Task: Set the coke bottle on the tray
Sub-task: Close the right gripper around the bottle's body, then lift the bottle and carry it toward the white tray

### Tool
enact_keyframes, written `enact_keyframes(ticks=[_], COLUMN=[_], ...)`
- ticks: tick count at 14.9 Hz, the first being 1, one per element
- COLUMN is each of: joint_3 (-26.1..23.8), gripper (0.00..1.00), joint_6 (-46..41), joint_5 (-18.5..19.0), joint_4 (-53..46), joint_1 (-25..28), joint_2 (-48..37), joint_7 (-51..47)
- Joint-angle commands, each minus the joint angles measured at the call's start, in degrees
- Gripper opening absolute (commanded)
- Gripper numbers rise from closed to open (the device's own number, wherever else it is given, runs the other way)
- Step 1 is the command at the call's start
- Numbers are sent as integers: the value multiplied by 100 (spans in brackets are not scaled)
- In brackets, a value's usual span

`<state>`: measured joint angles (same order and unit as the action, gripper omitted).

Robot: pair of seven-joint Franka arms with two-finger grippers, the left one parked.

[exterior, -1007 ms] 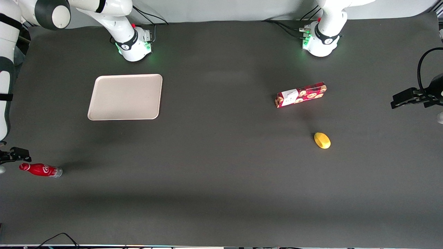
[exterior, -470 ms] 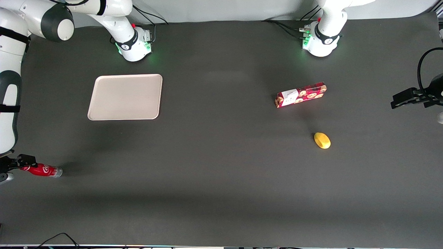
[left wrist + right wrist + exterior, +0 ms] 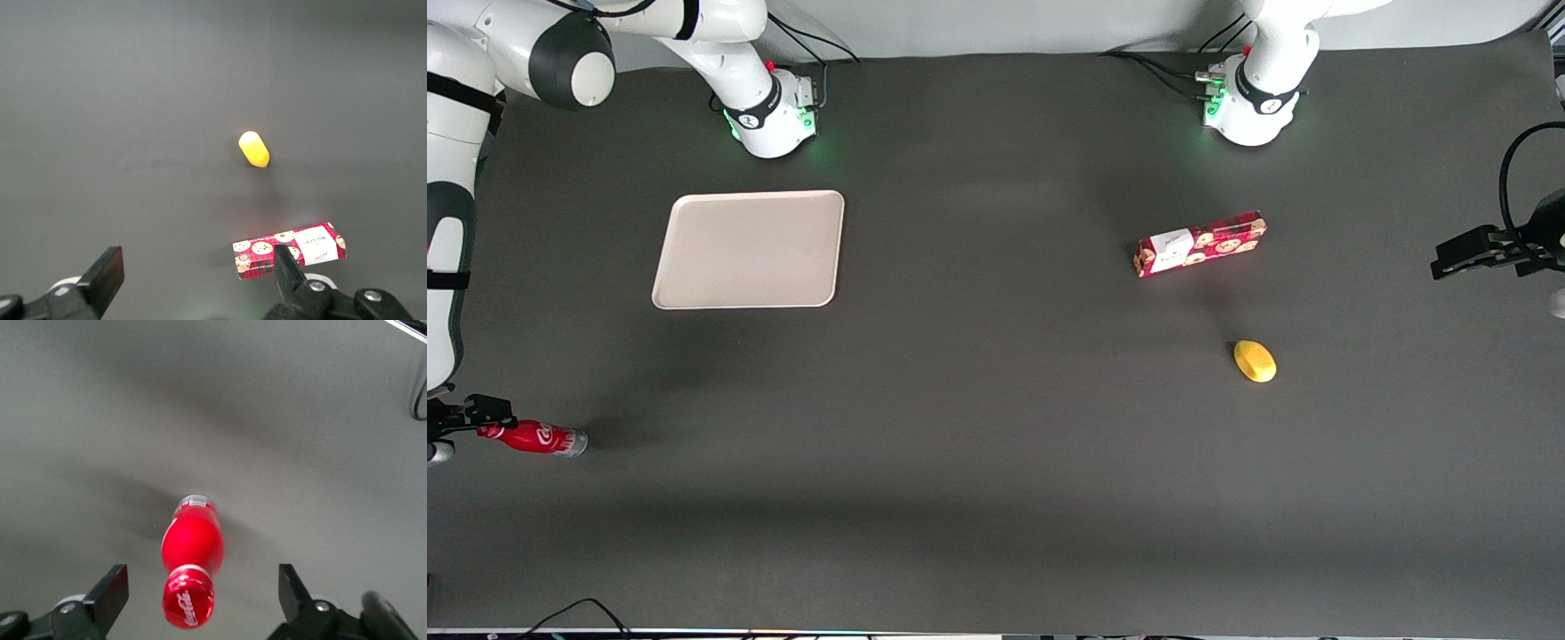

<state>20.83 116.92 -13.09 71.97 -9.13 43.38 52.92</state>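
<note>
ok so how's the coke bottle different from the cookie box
The coke bottle is slim and round with a red cap; the cookie box is a flat-sided rectangle. The bottle is plain red with white script; the box carries cookie pictures and a white label. The bottle stands at the working arm's end, cap between the open fingers of the claw; the box lies toward the parked arm's end with nothing around it. Both are red and sit on the table.
</note>
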Motion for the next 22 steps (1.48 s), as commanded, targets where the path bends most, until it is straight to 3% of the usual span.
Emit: enact_keyframes(ticks=[1, 6, 8, 12, 14, 18, 22], joint_3=[61, 61, 61, 61, 61, 61, 202], gripper=[91, 74, 59, 14, 0, 0, 0], joint_6=[-47, -47, -56, -82, -108, -204, -1135], joint_5=[-246, -317, -325, -325, -325, -317, -212], joint_4=[-157, -157, -157, -157, -157, -183, -298], joint_1=[-1, -1, -1, -1, 7, 8, 95], joint_2=[135, 153, 153, 153, 153, 92, -434], joint_7=[174, 209, 209, 201, 201, 201, 166])
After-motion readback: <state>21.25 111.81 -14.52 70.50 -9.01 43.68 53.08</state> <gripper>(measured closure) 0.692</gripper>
